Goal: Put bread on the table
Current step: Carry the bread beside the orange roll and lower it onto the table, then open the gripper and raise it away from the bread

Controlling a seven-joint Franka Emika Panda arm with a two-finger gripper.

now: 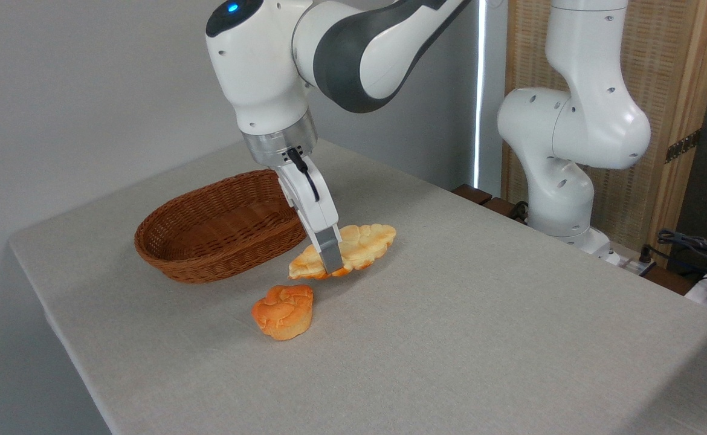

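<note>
- On the left I see a brown wicker basket [220, 226]. It sits on the surface [480, 314], near the back left corner. I see nothing inside it.
- A little to the right and closer to me, a round orange bun [283, 311] stands on the grey cloth. It is near the basket but does not touch it.
- Next comes my gripper [331, 263]. It points down and tilts a bit to the right. The jaws are half open at the bread [362, 241], near its middle. I see one grey finger in front of the bread; the other is hidden behind it.
- The bread is long, flat and pale yellow, with browner edges. It is just beside the right end of the basket and above the bun in the picture. Its left end is low, at or just above the cloth, and its right end tips up. I cannot tell if it touches the surface.
- On the far right, the white base of the arm [562, 199] stands at the back edge of the surface.
</note>
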